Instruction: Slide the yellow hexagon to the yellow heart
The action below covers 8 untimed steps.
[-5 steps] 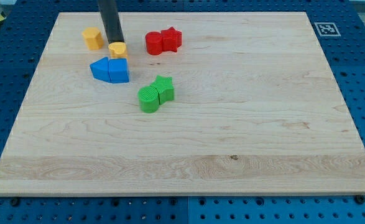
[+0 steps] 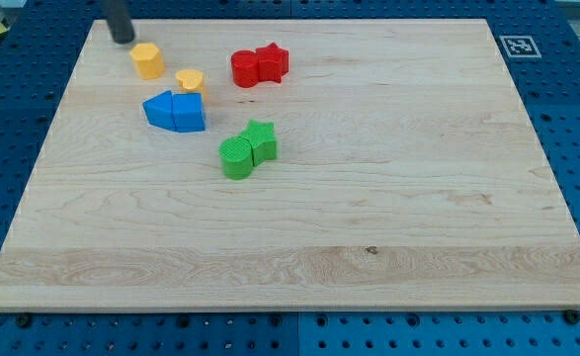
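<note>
The yellow hexagon (image 2: 147,59) sits near the board's top left. The yellow heart (image 2: 189,80) lies a short way to its lower right, apart from it, just above the blue blocks. My tip (image 2: 122,40) stands at the top left of the board, just up and left of the yellow hexagon, with a small gap between them.
Two blue blocks (image 2: 176,111) sit joined right below the heart. A red cylinder and red star (image 2: 259,65) sit together to the right. A green cylinder and green star (image 2: 247,149) lie nearer the middle. The wooden board's (image 2: 369,198) top left edge is close to my tip.
My tip has moved left and up, from beside the yellow heart to the far side of the yellow hexagon. The blocks have not moved.
</note>
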Each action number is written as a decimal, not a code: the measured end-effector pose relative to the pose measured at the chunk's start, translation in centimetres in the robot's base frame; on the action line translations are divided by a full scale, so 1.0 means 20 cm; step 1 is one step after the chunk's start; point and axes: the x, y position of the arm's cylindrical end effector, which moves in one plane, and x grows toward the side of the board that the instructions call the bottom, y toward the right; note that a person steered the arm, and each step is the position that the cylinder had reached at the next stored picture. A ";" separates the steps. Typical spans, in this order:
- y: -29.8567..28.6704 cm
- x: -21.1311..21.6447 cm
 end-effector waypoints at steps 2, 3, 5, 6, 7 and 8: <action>0.02 0.01; 0.08 0.02; 0.13 0.17; 0.21 0.29; 0.32 0.39; 0.38 0.44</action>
